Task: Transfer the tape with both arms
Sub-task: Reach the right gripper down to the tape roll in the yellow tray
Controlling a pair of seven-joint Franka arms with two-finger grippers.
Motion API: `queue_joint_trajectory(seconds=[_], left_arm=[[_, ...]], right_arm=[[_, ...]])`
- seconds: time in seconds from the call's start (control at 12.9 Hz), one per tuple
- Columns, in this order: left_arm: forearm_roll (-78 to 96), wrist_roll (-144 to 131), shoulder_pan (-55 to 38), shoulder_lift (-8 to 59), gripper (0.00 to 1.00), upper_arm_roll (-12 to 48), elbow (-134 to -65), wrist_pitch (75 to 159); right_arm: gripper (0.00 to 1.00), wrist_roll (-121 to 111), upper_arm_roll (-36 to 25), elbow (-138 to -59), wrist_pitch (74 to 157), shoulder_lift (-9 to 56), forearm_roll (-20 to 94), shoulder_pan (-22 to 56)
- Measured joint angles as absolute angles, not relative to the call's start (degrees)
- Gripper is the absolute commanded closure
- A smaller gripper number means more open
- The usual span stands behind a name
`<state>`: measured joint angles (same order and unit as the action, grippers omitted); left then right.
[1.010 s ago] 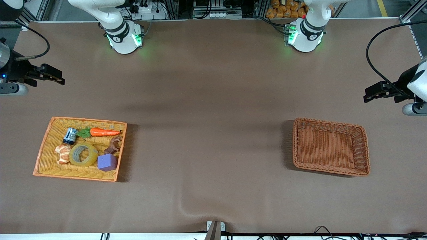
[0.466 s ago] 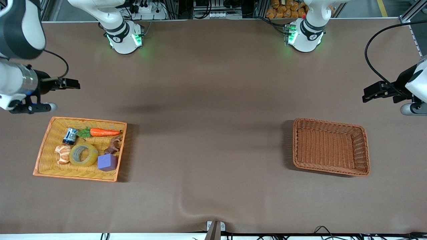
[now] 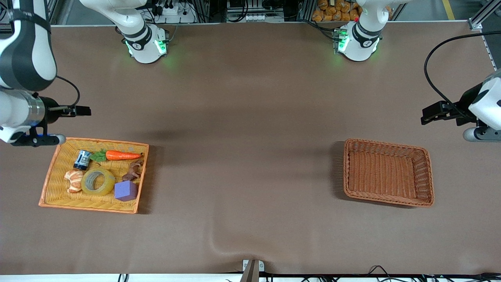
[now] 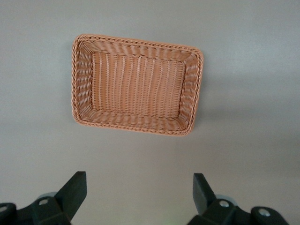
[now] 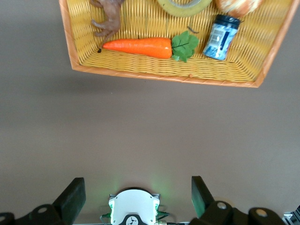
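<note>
The tape (image 3: 98,182), a translucent yellowish ring with a grey core, lies flat in the yellow wicker basket (image 3: 103,141) toward the right arm's end of the table. Only its edge shows in the right wrist view (image 5: 183,5). My right gripper (image 3: 80,111) is open and empty in the air, over bare table beside the basket's edge that faces the robot bases; it also shows in the right wrist view (image 5: 136,194). My left gripper (image 3: 428,115) is open and empty over bare table beside the brown basket (image 3: 385,143); it also shows in the left wrist view (image 4: 138,192).
The yellow basket also holds a carrot (image 3: 122,155), a small blue can (image 3: 81,159), an orange-brown bread piece (image 3: 73,181), a purple cube (image 3: 125,190) and a brown toy animal (image 3: 133,171). The brown basket (image 4: 136,42) holds nothing. Brown cloth covers the table.
My right arm has swung in over the table, carrying its gripper toward the yellow basket. My left gripper has shifted slightly toward the brown basket. The objects have not moved.
</note>
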<state>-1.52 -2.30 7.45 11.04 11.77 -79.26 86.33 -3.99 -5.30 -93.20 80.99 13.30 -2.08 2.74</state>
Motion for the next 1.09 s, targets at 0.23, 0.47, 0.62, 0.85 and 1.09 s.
queue_joint_trajectory(seconds=[0.23, 0.47, 0.62, 0.85, 1.09], left_arm=[[-1.5, -2.3, 7.2, 11.3, 0.0, 11.8, -79.3, 87.6], [-1.5, -2.3, 7.2, 11.4, 0.0, 11.8, -79.2, 87.7], [-1.5, -2.3, 7.2, 11.4, 0.0, 11.8, -79.2, 87.8], [-1.5, -2.3, 7.2, 11.4, 0.0, 11.8, -79.1, 87.8], [-1.5, -2.3, 7.2, 11.4, 0.0, 11.8, -79.1, 87.8]], right_arm=[[0.0, -4.0, -5.2, -92.5, 87.4, 19.6, -2.1, 2.9], [0.0, -4.0, -5.2, -92.1, 96.8, 23.2, -2.2, 2.9], [0.0, -4.7, -5.3, -92.0, 103.2, 25.7, -2.3, 2.5], [0.0, -20.0, -5.6, -92.0, 108.4, 30.6, 0.5, -1.4], [0.0, -28.3, -5.7, -92.0, 113.6, 34.4, 9.2, -5.4]])
